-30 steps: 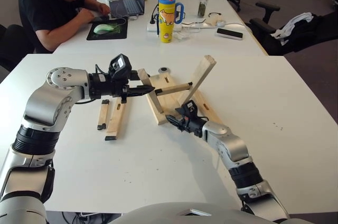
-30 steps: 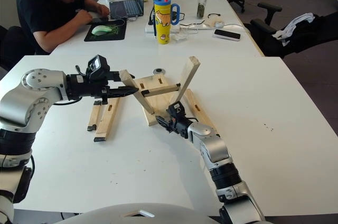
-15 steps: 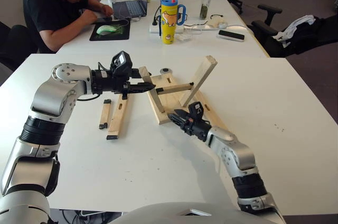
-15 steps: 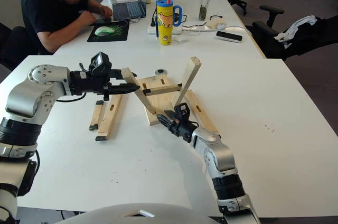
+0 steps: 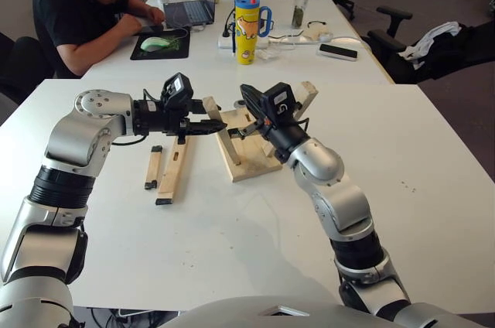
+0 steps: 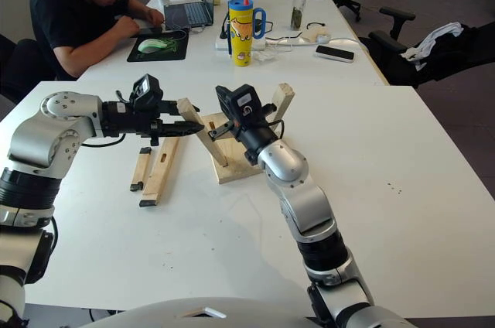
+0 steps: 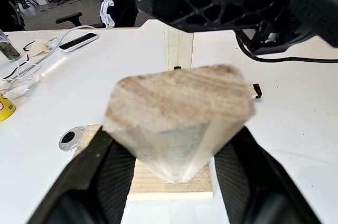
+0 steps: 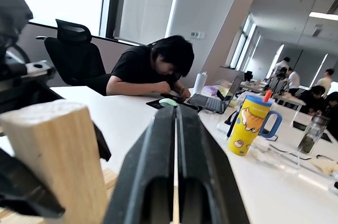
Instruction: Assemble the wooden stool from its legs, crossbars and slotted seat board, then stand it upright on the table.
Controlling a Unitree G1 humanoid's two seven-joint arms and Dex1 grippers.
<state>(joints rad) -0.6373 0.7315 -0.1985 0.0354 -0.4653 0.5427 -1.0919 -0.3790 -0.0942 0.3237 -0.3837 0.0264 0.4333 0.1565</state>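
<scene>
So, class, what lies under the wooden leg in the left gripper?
The slotted seat board, flat on the table. The leg tilts up from it in the left gripper. Whether its foot sits in a slot cannot be seen.

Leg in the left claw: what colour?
The leg is pale bare wood, clearest in the left wrist view.

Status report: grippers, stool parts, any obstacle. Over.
Left gripper shut on leg on seat board. Right gripper shut, empty, by crossbar. Two loose pieces lie left of board, not in the way.
</scene>
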